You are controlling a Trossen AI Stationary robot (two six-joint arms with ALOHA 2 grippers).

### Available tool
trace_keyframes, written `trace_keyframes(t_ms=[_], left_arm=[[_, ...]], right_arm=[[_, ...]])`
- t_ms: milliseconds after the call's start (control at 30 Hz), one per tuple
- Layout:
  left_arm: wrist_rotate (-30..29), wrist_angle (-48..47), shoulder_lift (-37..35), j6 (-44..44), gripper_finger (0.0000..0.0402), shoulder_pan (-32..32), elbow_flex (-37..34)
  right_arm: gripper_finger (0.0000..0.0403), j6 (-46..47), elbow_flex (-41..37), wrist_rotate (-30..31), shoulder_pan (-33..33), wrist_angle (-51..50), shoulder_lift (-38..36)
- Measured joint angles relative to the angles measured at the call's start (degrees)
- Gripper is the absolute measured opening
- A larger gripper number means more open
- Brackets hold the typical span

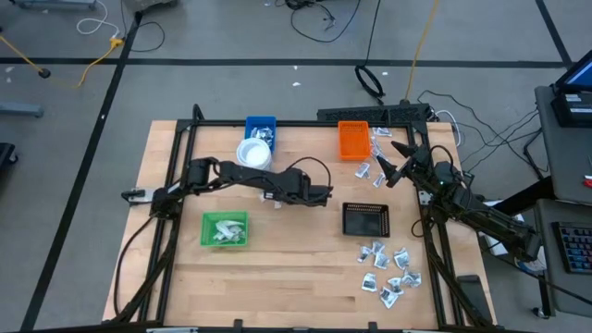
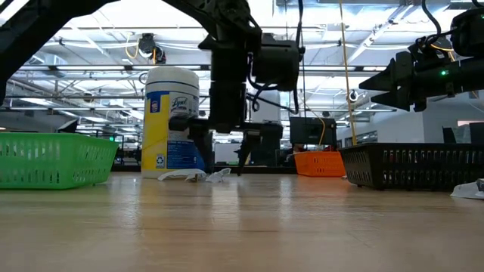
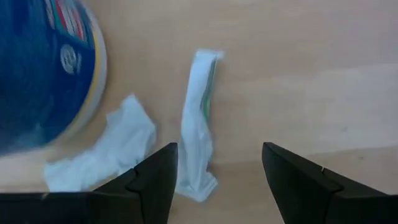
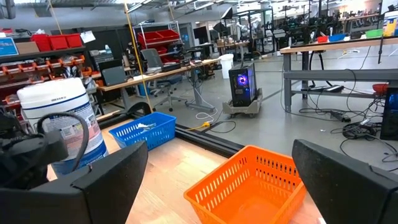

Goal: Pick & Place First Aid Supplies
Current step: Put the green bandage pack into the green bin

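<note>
Left gripper (image 1: 271, 194) sits over the table centre just beside the white tub (image 1: 253, 153); from the high view we see its arm reaching in from the left, with the right gripper (image 1: 393, 165) waiting high near the orange tray (image 1: 352, 139) at the far right. Same view: a cluster of first aid supplies (image 1: 390, 273) lies at the near right, a few more beside the orange tray, some inside the green tray (image 1: 225, 229); the black tray (image 1: 366, 219) stands right of centre, the blue tray (image 1: 261, 128) at the far edge. Low view: we note the left gripper down near the tabletop, two white packets (image 2: 198, 175) lying flat at the tub's foot. Left wrist view: the fingers (image 3: 152, 180) stand apart with nothing between them, straddling a long white wrapped piece (image 3: 198, 127); a crumpled piece (image 3: 109, 149) lies beside it, against the tub. Right wrist view: its fingers (image 4: 348, 177) are spread wide, empty, to the right of the orange tray.
</note>
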Motion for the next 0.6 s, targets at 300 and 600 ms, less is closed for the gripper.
trace_keyframes(t_ms=[300, 600], left_arm=[[3.55, 0.64, -0.11, 0.35, 0.0162, -0.19, -1.86], [5.76, 0.65, -0.11, 0.79, 0.006, -0.39, -1.86]], right_arm=[[0.0393, 0.0, 0.01, 0.02, 0.0, 0.01, -0.01], [0.0393, 0.0, 0.02, 0.02, 0.01, 0.01, -0.01]])
